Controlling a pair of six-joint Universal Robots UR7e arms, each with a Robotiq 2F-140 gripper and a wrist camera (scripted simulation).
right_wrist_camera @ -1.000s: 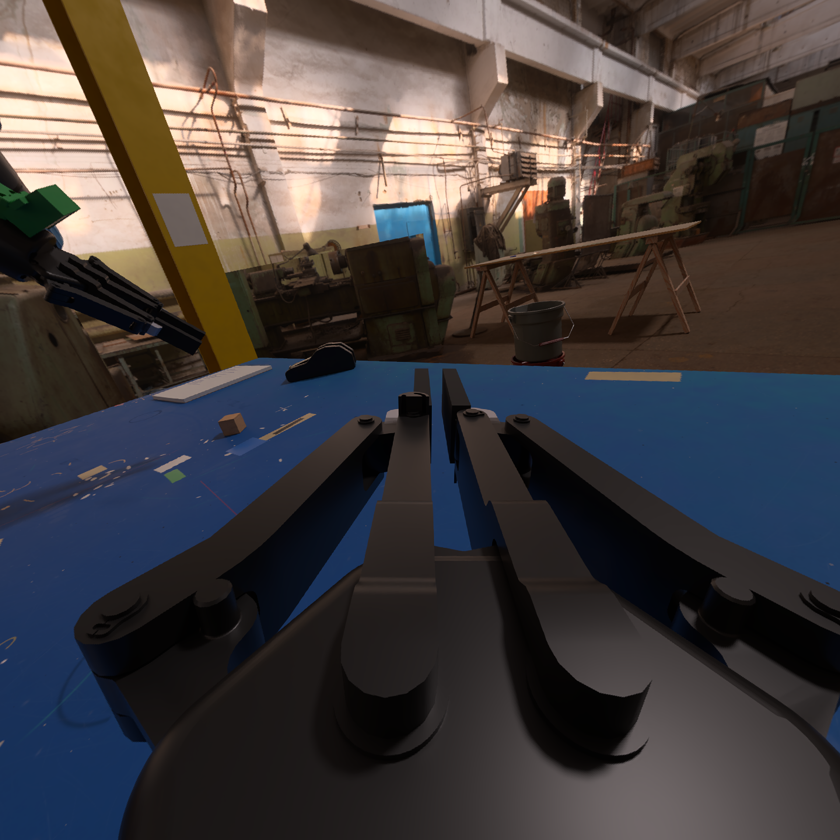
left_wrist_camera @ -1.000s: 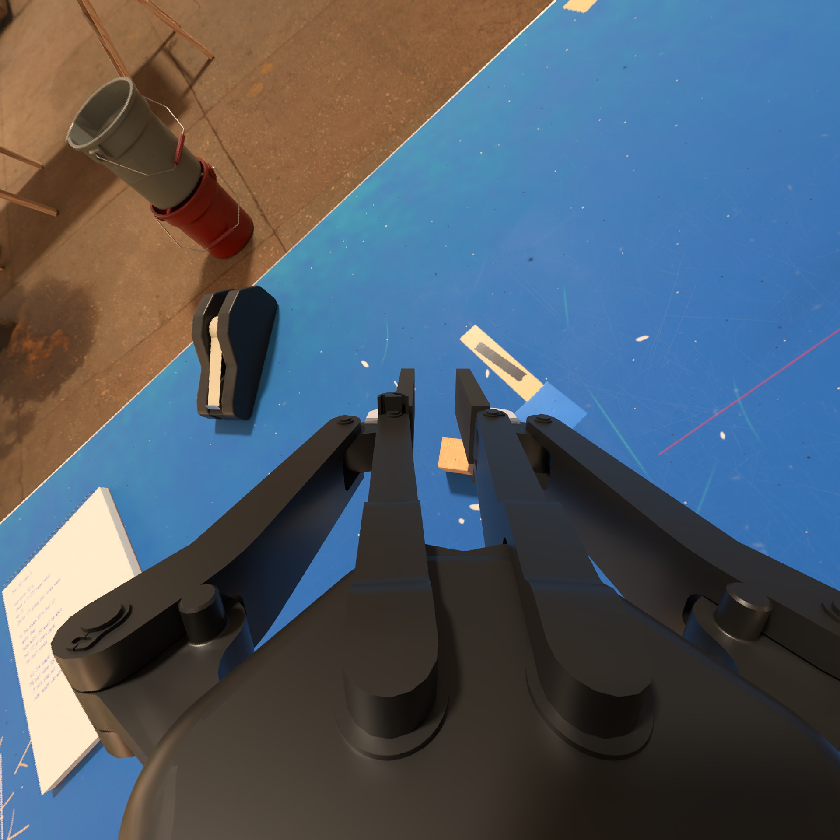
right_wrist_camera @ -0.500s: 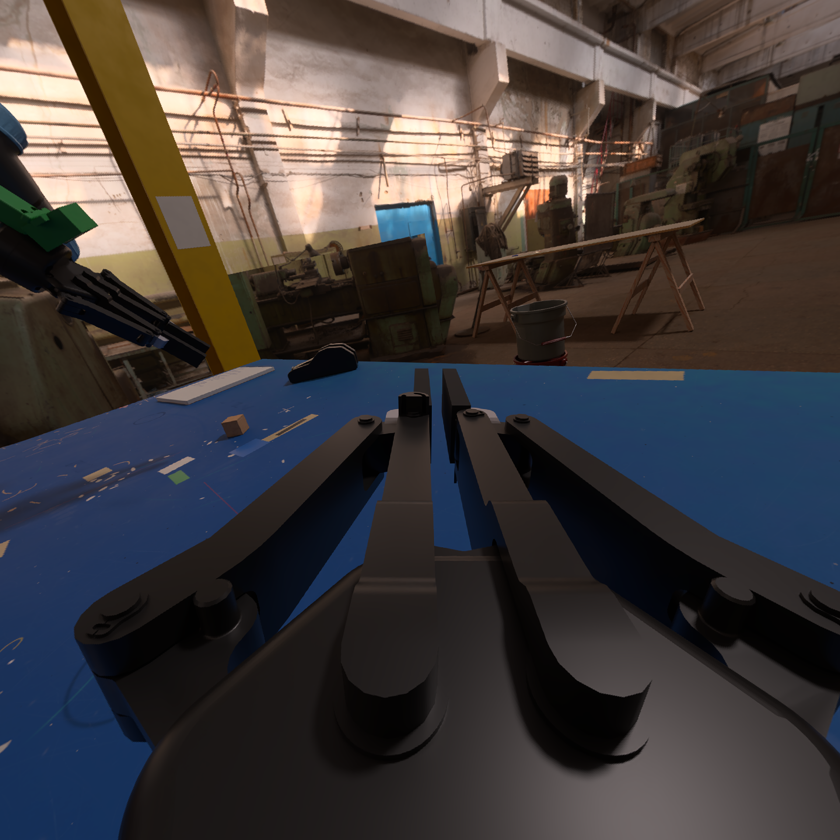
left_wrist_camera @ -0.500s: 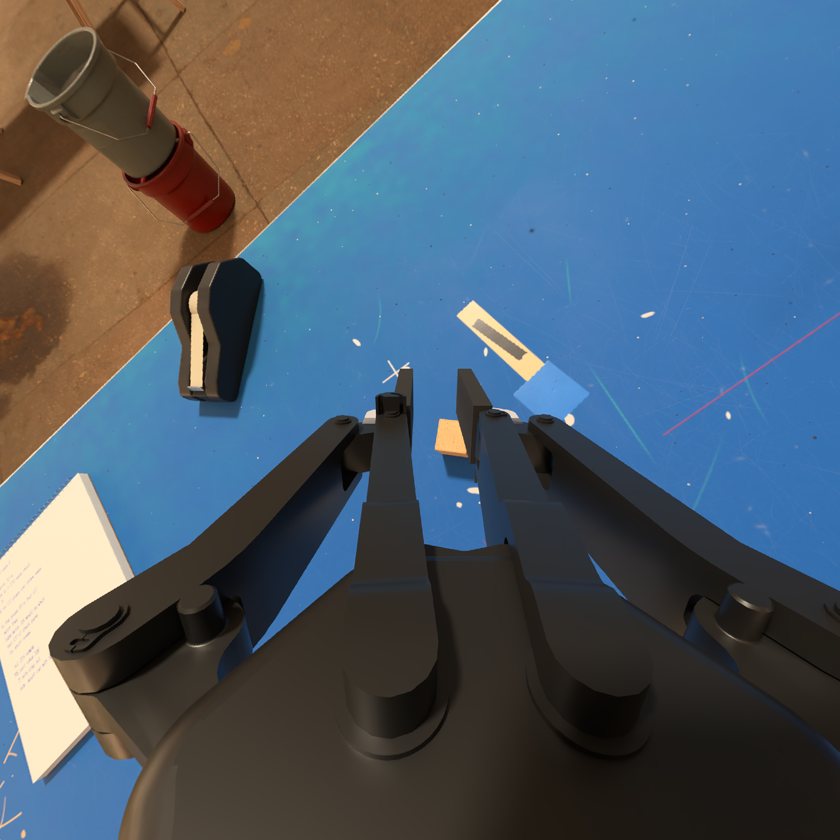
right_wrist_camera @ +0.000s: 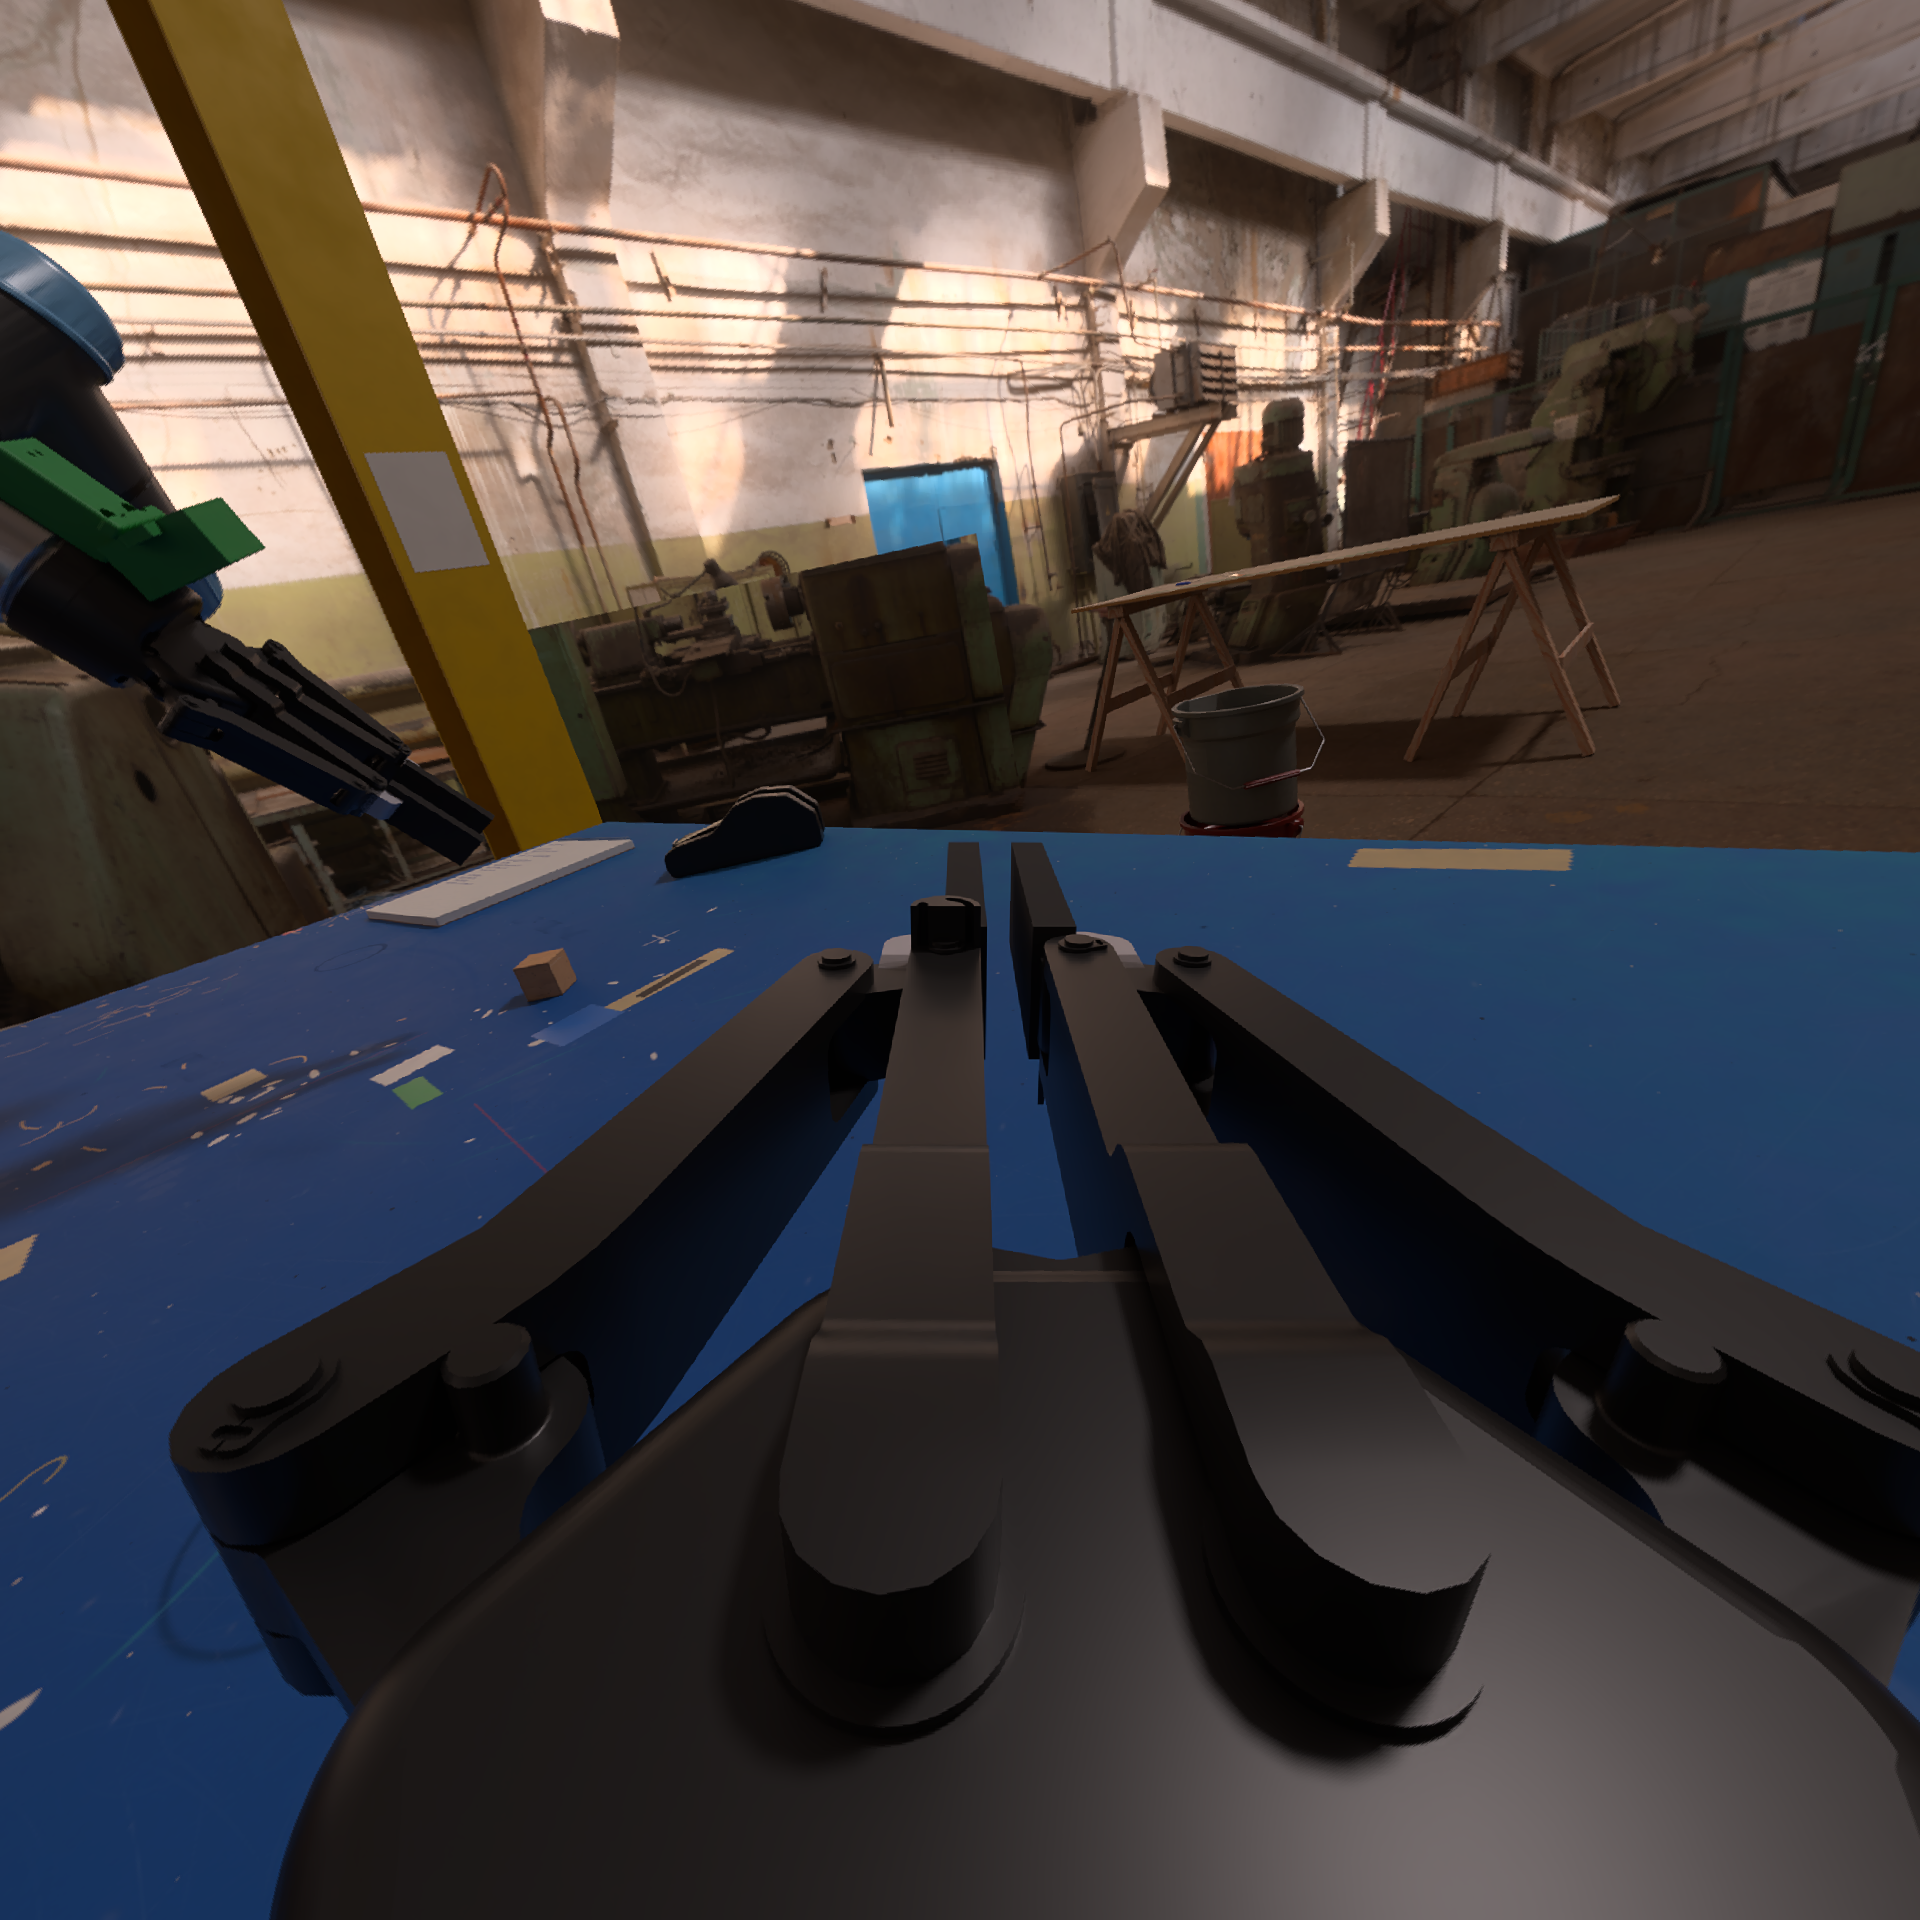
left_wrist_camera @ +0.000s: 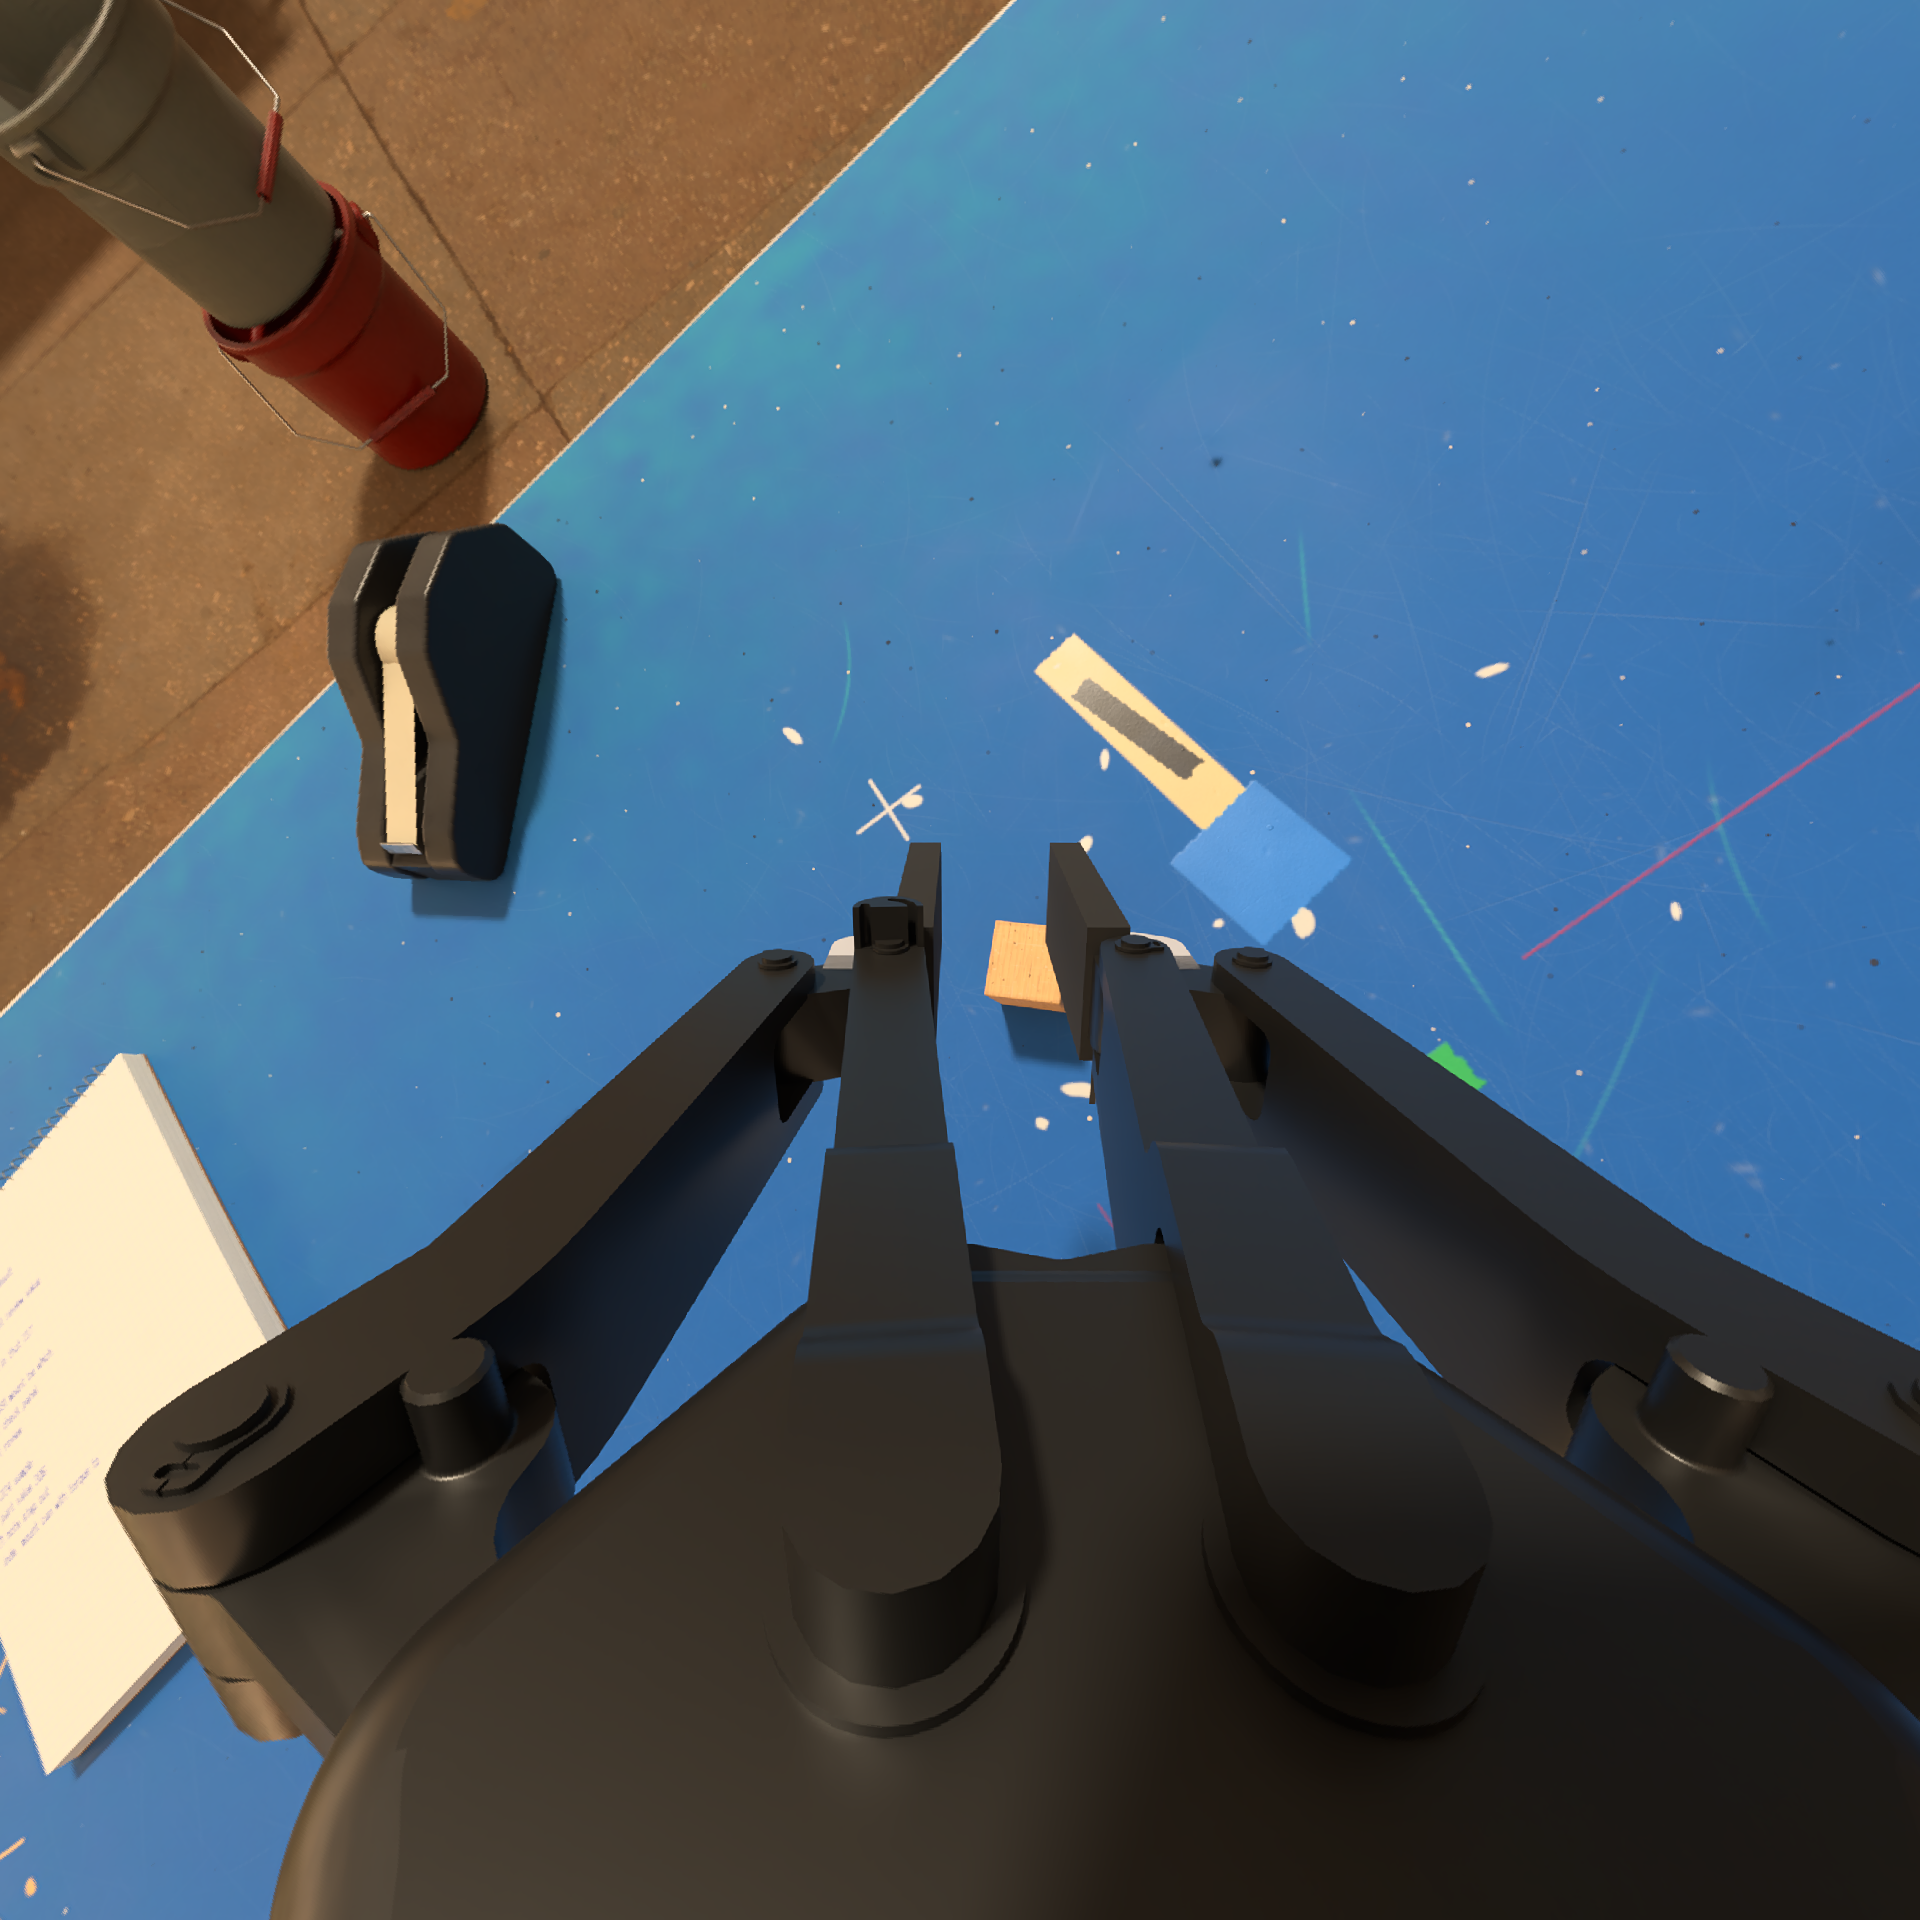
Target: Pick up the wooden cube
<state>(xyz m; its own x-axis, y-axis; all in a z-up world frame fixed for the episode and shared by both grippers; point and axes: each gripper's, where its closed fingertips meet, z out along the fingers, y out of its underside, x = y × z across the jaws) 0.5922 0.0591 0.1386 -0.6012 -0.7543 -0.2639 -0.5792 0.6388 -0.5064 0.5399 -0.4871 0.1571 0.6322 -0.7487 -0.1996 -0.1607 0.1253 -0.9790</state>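
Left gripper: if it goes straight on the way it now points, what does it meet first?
Probably the wooden cube, lying below and between its fingers on the blue table, slightly off centre; depth is unclear.

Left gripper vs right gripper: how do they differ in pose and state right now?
The left gripper points steeply down at the blue table, above the wooden cube; the right gripper lies nearly level over bare table, far from the cube. The left gripper's fingers show a clear gap; the right gripper's fingers are almost together. Both are black, two-fingered and hold nothing.
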